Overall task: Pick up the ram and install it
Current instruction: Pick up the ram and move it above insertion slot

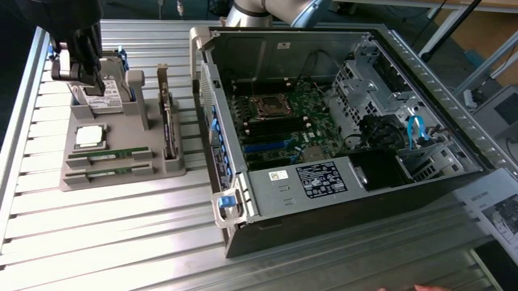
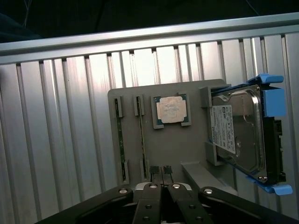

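Two ram sticks lie edge-up in the slots of a grey holder (image 1: 121, 130): one ram (image 1: 109, 156) and a second (image 1: 105, 174) nearer the table's front. In the wrist view they show as thin green strips, ram (image 2: 120, 140) and ram (image 2: 142, 140), on the holder (image 2: 182, 144). My gripper (image 1: 91, 82) hangs high over the holder's ram and processor area, with the hard drive off to one side. In the wrist view the gripper (image 2: 162, 171) has its two fingertips pressed together with nothing between them.
On the holder also sit a square silver processor (image 1: 90, 136), a hard drive (image 2: 236, 130) in a blue carrier, and an upright expansion card (image 1: 168, 121). An open computer case (image 1: 486, 159) with its motherboard (image 1: 271, 121) lies to the exterior view's right. A hand (image 1: 421, 287) shows at the table's front edge.
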{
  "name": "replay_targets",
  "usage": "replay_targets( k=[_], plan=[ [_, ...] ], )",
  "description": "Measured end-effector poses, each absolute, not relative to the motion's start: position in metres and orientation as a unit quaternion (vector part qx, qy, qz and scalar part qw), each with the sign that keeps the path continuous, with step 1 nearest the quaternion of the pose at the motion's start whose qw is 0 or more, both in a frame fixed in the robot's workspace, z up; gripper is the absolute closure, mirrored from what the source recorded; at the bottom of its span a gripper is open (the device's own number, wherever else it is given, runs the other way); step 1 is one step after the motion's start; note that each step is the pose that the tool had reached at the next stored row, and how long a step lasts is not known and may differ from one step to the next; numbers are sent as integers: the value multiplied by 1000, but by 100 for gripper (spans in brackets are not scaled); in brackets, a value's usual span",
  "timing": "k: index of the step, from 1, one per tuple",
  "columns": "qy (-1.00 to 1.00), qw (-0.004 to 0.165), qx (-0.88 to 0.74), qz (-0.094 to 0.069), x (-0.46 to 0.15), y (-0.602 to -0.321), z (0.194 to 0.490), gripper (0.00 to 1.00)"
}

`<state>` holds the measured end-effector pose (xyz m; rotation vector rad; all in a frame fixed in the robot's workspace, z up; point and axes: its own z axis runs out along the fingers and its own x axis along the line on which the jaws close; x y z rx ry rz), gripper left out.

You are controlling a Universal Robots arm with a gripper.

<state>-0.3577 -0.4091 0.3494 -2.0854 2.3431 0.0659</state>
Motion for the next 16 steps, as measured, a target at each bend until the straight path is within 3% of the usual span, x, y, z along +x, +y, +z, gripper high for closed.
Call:
replay_targets(
  k=[1,3,4,16],
  plan=[
    [747,2,-665,21,-358,-409,349,83],
    [747,2,-665,21,-358,-409,349,83],
    [747,2,-665,21,-358,-409,349,76],
    [747,2,-665,21,-358,-413,349,76]
  ],
)
